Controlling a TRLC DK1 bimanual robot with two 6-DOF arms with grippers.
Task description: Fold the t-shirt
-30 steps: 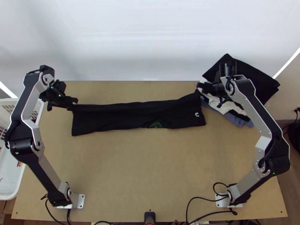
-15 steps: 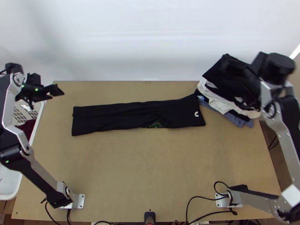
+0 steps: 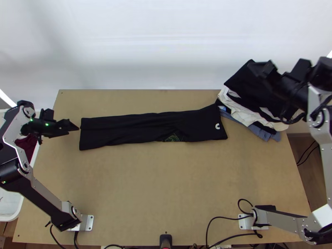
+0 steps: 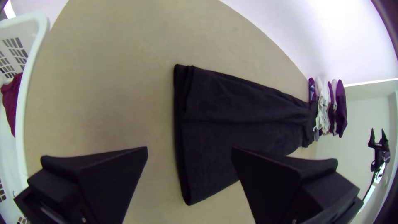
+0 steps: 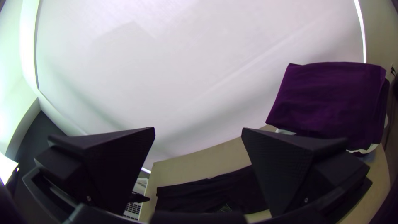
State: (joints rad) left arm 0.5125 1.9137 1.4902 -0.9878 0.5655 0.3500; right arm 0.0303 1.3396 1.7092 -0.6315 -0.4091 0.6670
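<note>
Just beyond the left gripper (image 4: 189, 148), its fingers well apart and nothing between them, lies one short end of the black t-shirt (image 4: 224, 99). The garment runs away from that gripper as a long, narrow folded strip, flat on the tabletop (image 3: 153, 178), a few shallow creases along it. Behind the same gripper stands a white basket (image 4: 34, 54). At the strip's far end sits a stack of clothes (image 5: 327, 99); the two touch. Farthest off, raised by the stack, the right gripper (image 5: 198, 128) is likewise spread and unloaded. Change noted: both grippers were at the strip's upper corners; both have since let go, the right withdrawing outward, the left pulling away and then returning towards its end. The lengthwise fold appears complete; folding the left end inward is judged next, with slipped layers the main risk.
</note>
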